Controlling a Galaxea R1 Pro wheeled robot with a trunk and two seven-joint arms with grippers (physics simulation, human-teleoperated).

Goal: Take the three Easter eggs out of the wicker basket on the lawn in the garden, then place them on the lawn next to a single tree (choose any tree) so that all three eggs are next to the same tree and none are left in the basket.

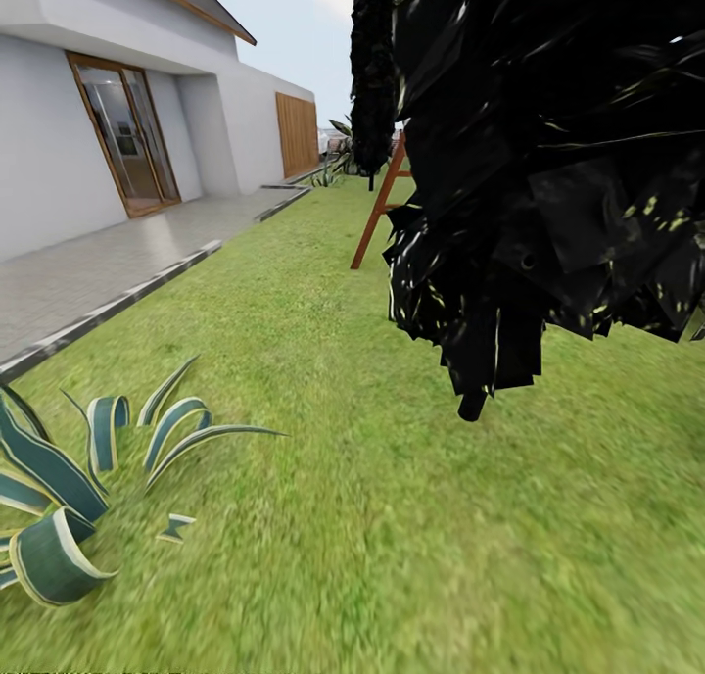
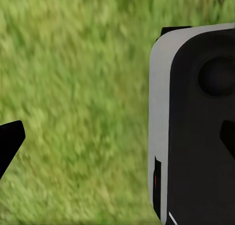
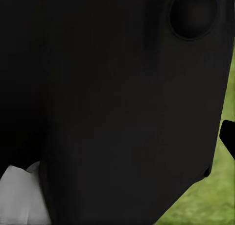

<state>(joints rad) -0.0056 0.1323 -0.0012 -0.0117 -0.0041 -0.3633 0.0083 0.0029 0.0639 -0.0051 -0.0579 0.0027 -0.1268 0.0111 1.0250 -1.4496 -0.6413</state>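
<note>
The Easter eggs and the wicker basket are out of view. The lawn (image 1: 392, 517) spreads ahead of me as mottled green grass. My left gripper (image 2: 117, 139) hangs open over the grass (image 2: 78, 87), one black fingertip (image 2: 10, 141) at one edge and the other in front of my grey and black body (image 2: 196, 127). My right gripper (image 3: 117, 137) faces my black body (image 3: 107, 87); one fingertip (image 3: 228, 137) shows at the far edge, so it stands open and holds nothing.
A dark, almost black bushy tree (image 1: 548, 165) hangs close at the right, its stem (image 1: 473, 405) meeting the grass. A striped agave (image 1: 59, 498) sits near left. A white house (image 1: 59, 145), paved terrace (image 1: 98, 272) and kerb (image 1: 108, 312) run along the left. A red-brown wooden frame (image 1: 377, 214) leans further on.
</note>
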